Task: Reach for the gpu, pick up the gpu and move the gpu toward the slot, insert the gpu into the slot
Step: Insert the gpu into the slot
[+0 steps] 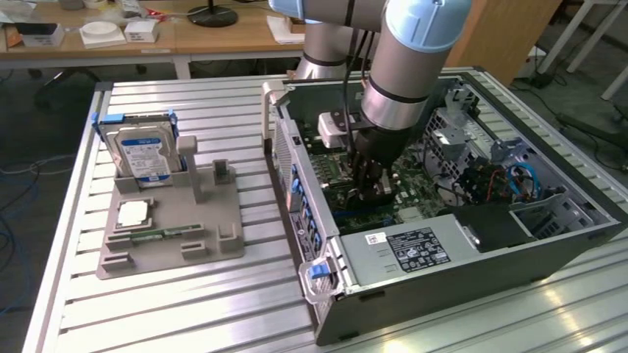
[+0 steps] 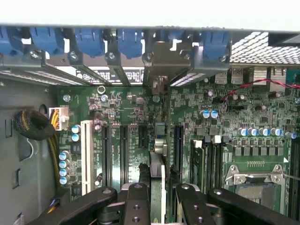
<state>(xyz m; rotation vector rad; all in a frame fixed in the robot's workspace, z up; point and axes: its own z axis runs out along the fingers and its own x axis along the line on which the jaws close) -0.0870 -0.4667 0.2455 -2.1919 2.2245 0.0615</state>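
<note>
My gripper (image 1: pixel 373 193) is down inside the open computer case (image 1: pixel 549 250), low over the green motherboard (image 2: pixel 122 108). In the wrist view it (image 2: pixel 158 174) is shut on the gpu (image 2: pixel 157 154), which I see edge-on as a thin upright card between the black fingers (image 2: pixel 140 180). The card's pale metal bracket (image 2: pixel 159 85) reaches the case's rear wall under the blue clips. A short blue piece of the slot (image 2: pixel 160 129) shows along the card's line; the rest lies hidden beneath the card. I cannot tell how deep the card sits.
Black and white connector strips (image 2: pixel 86 154) run parallel beside the card, and the silver processor socket (image 2: pixel 255 183) is close by. On the slatted table a grey fixture (image 1: pixel 211 220) holds a hard drive (image 1: pixel 145 151), a processor (image 1: pixel 132 215) and a memory stick (image 1: pixel 162 234).
</note>
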